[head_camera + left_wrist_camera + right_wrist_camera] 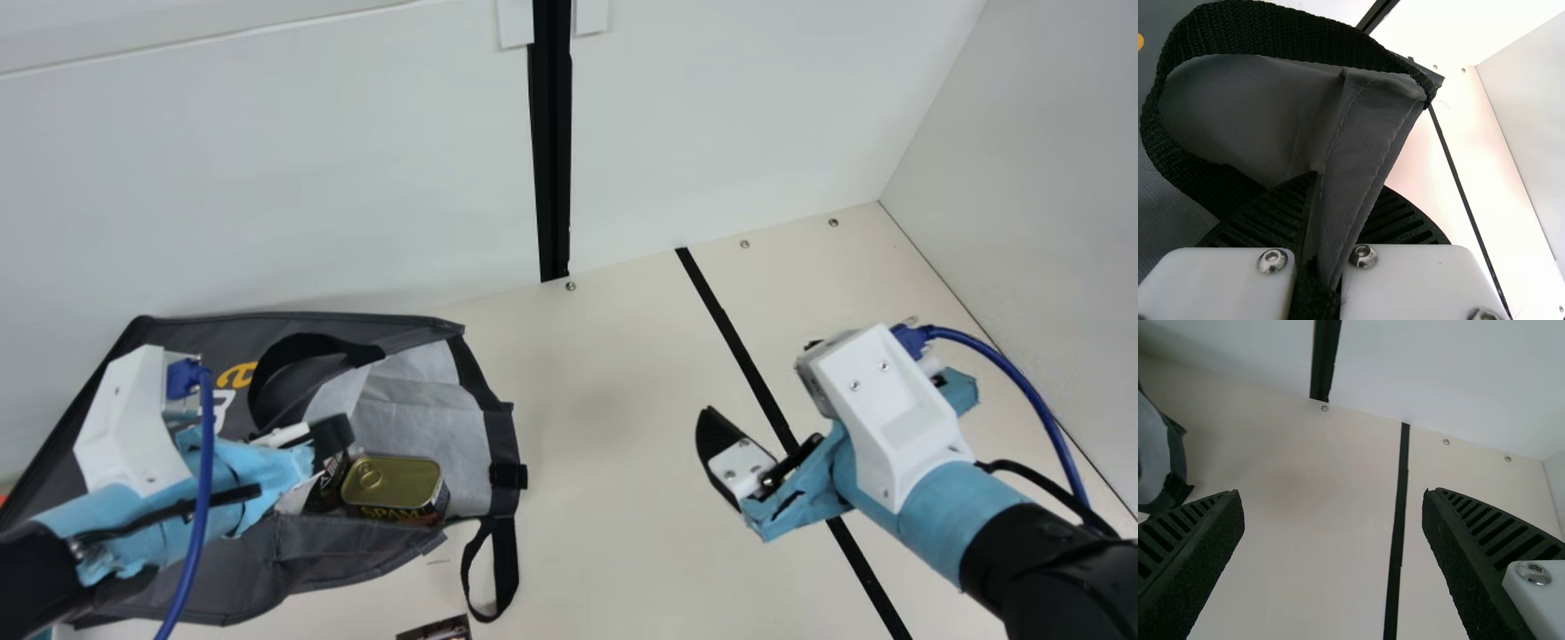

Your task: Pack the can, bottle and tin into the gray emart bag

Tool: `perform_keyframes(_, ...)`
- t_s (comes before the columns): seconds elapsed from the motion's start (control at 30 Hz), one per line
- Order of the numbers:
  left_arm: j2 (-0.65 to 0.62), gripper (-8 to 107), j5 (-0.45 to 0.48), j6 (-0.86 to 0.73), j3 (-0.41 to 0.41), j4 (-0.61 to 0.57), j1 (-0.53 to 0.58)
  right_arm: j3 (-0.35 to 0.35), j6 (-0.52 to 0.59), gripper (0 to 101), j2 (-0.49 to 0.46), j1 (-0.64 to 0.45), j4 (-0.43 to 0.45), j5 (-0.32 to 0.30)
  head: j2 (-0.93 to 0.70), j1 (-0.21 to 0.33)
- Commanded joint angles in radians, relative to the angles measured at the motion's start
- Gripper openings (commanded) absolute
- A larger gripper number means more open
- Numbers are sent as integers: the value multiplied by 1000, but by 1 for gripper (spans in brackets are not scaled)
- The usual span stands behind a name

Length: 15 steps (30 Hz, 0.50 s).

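1 tin [391, 483] inside gray bag [320, 547]

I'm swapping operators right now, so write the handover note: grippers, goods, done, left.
Left gripper: shut on a fold of the gray bag.
Right gripper: open and empty, over the table right of the bag.
Goods: tin inside the bag's mouth, a dark printed item beside it; whether that is the can or the bottle, I can't tell.
Done: tin and that item are in.
Left: account for the third item, which I can't place; probably check deeper in the bag before letting go of the fabric.
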<state>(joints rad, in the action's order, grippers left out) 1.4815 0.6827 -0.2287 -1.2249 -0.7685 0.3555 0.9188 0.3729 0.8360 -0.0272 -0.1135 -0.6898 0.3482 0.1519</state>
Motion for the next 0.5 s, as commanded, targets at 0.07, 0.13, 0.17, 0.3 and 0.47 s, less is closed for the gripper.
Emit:
perform_keyframes(0.07,0,10,0,0,0,0,0,13,-56,91,-11,-10,67,-18,1,23)
perform_keyframes(0.13,0,10,0,0,0,0,0,19,-77,91,-17,-18,94,-27,1,23)
perform_keyframes(0.17,0,10,0,0,0,0,0,23,-88,91,-20,-21,108,-32,1,23)
perform_keyframes(0.3,0,10,0,0,0,0,0,38,-131,91,-31,-35,160,-53,1,23)
perform_keyframes(0.47,0,10,0,0,0,0,0,64,-182,91,-39,-60,218,-92,1,23)
